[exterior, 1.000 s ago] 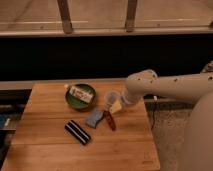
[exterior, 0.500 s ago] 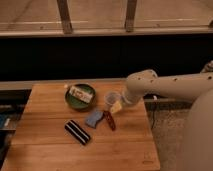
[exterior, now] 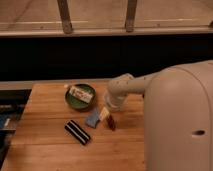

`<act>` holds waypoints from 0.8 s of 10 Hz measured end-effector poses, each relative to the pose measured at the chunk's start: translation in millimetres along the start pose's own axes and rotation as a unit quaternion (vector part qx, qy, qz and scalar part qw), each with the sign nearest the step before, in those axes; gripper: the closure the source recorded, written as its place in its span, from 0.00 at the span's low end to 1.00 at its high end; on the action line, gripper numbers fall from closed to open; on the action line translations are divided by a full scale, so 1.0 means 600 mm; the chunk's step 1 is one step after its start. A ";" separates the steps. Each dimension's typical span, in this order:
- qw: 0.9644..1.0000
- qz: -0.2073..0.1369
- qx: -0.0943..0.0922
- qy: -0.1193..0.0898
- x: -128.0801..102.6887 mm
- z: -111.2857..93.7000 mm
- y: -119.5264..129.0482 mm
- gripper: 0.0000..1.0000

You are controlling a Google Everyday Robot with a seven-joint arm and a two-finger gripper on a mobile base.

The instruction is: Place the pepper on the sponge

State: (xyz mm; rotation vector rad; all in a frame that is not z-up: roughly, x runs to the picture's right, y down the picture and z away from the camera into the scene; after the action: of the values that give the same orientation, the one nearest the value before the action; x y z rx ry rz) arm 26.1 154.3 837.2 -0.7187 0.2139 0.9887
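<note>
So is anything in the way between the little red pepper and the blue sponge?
Nothing visible blocks it. The small dark red pepper lies just right of the light blue square sponge; only the gripper hangs over the gap. The black striped block sits off to the left.

Pincer by sponge — moved lower, nothing else shifted
</note>
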 end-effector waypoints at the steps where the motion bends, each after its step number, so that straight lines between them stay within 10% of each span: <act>1: 1.000 -0.003 -0.006 0.010 0.000 0.012 0.006 0.20; 8: 0.999 0.017 -0.024 0.043 0.048 0.059 -0.014 0.20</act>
State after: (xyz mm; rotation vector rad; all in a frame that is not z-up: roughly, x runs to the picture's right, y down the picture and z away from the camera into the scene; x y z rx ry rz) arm 43.6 193.4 854.0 -0.8045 0.2799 0.9987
